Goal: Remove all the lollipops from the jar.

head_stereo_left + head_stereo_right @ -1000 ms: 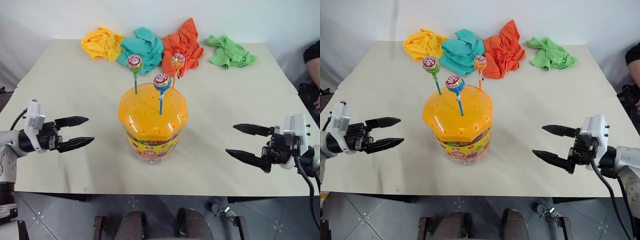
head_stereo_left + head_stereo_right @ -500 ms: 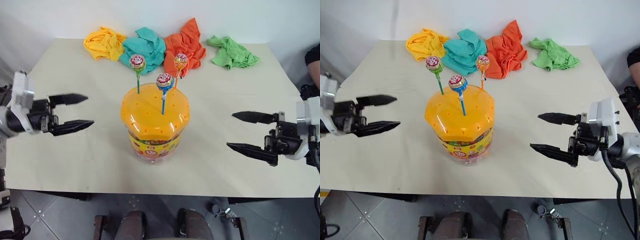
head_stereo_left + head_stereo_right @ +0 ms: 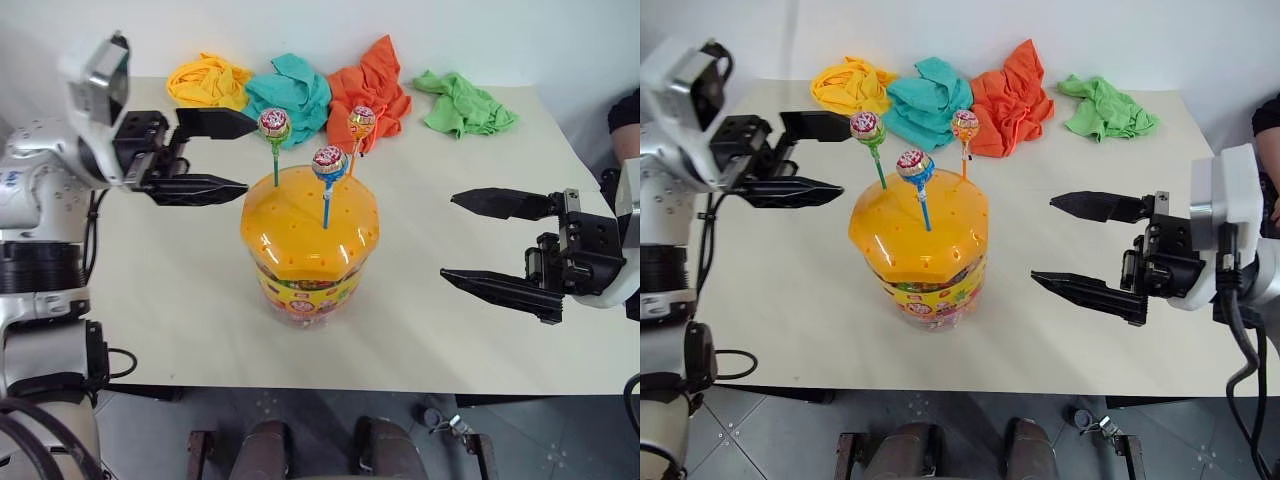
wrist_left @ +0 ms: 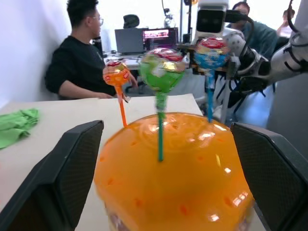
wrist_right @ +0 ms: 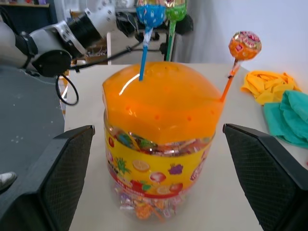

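Head view: the jar [image 3: 309,240] stands mid-table [image 3: 180,290], three lollipops [image 3: 327,163] upright in its orange lid; left gripper [image 3: 228,155] beside the green one, jaws spread, empty.

Left wrist view: green lollipop [image 4: 162,72] between the spread fingers [image 4: 62,178].

Right wrist view: right gripper [image 5: 159,183] wide open, facing the jar.

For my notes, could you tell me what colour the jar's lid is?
Orange, dotted with small holes; the jar's lid shows best in the right wrist view.
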You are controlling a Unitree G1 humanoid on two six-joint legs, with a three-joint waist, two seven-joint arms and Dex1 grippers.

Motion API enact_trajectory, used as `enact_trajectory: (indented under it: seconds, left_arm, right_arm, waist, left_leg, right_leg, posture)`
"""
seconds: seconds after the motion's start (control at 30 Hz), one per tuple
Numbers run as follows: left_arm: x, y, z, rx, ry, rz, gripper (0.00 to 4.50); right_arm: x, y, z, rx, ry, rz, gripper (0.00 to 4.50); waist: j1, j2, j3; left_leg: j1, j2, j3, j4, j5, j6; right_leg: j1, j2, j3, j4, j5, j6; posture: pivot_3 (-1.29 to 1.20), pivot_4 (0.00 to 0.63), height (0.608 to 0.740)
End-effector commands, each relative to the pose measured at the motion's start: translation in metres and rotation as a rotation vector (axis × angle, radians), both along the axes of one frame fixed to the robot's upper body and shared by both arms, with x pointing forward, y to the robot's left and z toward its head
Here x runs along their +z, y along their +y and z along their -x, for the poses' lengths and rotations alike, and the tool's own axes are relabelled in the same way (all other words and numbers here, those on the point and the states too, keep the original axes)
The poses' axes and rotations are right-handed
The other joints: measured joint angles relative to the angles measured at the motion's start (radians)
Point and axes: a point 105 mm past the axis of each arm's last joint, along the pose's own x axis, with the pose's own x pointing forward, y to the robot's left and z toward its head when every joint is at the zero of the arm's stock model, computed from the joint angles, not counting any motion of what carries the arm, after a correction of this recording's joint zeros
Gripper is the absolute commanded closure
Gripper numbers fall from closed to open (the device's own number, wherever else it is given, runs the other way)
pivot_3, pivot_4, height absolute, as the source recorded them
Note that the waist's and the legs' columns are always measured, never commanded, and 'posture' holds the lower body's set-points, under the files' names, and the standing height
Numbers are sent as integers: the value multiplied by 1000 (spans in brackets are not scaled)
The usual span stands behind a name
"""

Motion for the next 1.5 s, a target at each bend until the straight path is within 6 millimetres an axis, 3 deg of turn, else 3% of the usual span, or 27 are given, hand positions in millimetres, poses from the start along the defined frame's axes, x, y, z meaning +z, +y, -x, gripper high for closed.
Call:
enact_trajectory:
  seconds: [0.03,0.17,0.27,0.7,1.03,1.17,1.27,1.4,1.5]
  left_arm:
    - [5,-11,-1,-78,-24,-14,0]
    - [4,-26,-14,-85,-27,3,0]
    - [6,-32,-16,-94,-13,5,589]
    - [26,-37,-1,-148,-14,28,4472]
    - [55,-36,-2,-45,-130,100,4472]
    - [62,-19,-18,167,-135,139,4472]
    - [39,13,-35,461,-1,55,4472]
    - [6,46,-42,719,181,-1,4472]
    - [-27,69,-35,845,300,-82,4472]
  right_arm:
    - [11,2,5,-18,-55,-3,27]
    - [13,-1,2,-63,-56,-39,27]
    - [13,-1,5,-82,-69,-49,0]
    - [17,-4,6,-91,-89,-53,0]
    - [25,1,7,-29,-73,-85,0]
    - [21,1,6,-27,-60,-96,0]
    - [18,4,8,-4,-37,-112,0]
    - [16,5,9,24,-16,-123,0]
    - [9,6,12,65,19,-108,0]
  waist:
    - [0,0,0]
    - [2,0,0]
    - [1,0,0]
    - [3,-1,0]
    - [0,-1,0]
    - [0,-1,0]
    - [-8,0,0]
    - [-12,-1,1]
    - [-3,-3,2]
  left_leg:
    - [0,0,0,1,0,0]
    - [-1,0,0,3,-1,1]
    - [-2,0,0,4,-1,3]
    - [-4,0,-1,7,-3,4]
    - [-4,0,-1,7,-3,5]
    - [-4,0,-1,7,-3,5]
    - [-3,0,-1,6,-3,5]
    - [-1,0,-2,4,-3,5]
    - [-2,0,-2,6,-3,4]
  right_leg:
    - [0,0,0,0,0,0]
    - [0,0,0,0,0,0]
    - [0,0,0,0,0,1]
    - [0,0,0,0,1,2]
    - [0,0,0,0,1,2]
    - [0,0,0,0,1,2]
    - [0,0,1,0,1,2]
    - [0,0,2,0,1,2]
    - [0,0,2,0,1,2]
  posture:
    - [0,150,740]
    - [0,150,740]
    - [0,150,740]
    - [0,150,740]
    - [0,150,740]
    - [0,150,740]
    - [0,150,740]
    - [0,150,740]
    - [0,150,740]
